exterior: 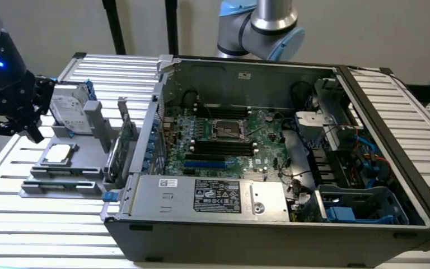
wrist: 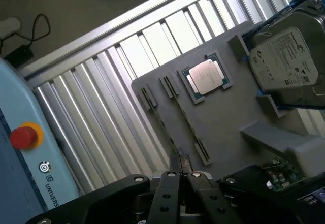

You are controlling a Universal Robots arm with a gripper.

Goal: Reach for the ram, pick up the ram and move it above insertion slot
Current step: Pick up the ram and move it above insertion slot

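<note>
tool (wrist: pixel 181 160) is clenched shut, not gripping anything, hovering near one end of the ram (wrist: pixel 189 130); ram sits on edge in its clips on the grey holder (wrist: pixel 228 117) on the slatted bench (exterior: pixel 20 224), beside a cpu chip (wrist: pixel 205 75) and hard drive (wrist: pixel 284 61); open pc case (exterior: pixel 275 140) is on the exterior view's right

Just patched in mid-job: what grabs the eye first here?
The open computer case fills the exterior view's middle, motherboard exposed. On that view's left, a grey tray carries a silver hard drive and a processor chip. The shut gripper hovers over the tray's thin ram.
</note>
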